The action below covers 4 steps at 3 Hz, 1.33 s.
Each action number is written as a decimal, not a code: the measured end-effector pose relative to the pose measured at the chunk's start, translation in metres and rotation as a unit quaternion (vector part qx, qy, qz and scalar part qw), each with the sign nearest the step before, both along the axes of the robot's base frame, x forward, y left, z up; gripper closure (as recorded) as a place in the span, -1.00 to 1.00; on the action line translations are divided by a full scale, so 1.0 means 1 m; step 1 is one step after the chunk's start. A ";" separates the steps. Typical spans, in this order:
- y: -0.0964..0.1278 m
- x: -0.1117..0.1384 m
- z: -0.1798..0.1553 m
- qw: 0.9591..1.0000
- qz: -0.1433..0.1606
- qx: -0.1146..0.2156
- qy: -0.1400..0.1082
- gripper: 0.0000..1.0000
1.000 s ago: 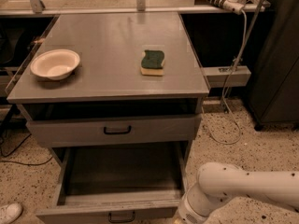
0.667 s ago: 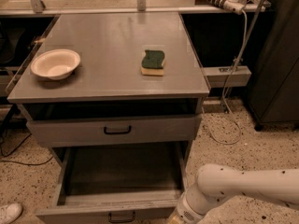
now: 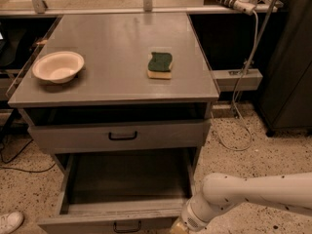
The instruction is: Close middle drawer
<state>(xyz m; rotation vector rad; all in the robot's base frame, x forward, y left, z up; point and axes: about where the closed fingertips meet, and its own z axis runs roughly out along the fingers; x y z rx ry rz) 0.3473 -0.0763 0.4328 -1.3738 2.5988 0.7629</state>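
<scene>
gripper [image 3: 178, 227]: at the bottom edge, largely cut off; grip cannot tell; edged left.
middle drawer [image 3: 126, 184]: just left of it, unchanged, pulled out.

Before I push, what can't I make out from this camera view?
- Gripper, at the middle drawer's front right corner: almost wholly cut off by the picture's bottom edge, so contact with the drawer cannot be told.
- Handle and drawer front: lower part cut off by the same edge.
- Gap above the upper drawer: too dark to see inside.
</scene>
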 end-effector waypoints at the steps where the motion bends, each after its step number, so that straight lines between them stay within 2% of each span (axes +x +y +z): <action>1: 0.004 0.007 -0.008 1.000 -0.003 0.004 -0.002 1.00; 2: 0.004 0.007 -0.008 1.000 -0.003 0.004 -0.002 0.62; 4: 0.004 0.007 -0.008 1.000 -0.003 0.004 -0.002 -0.31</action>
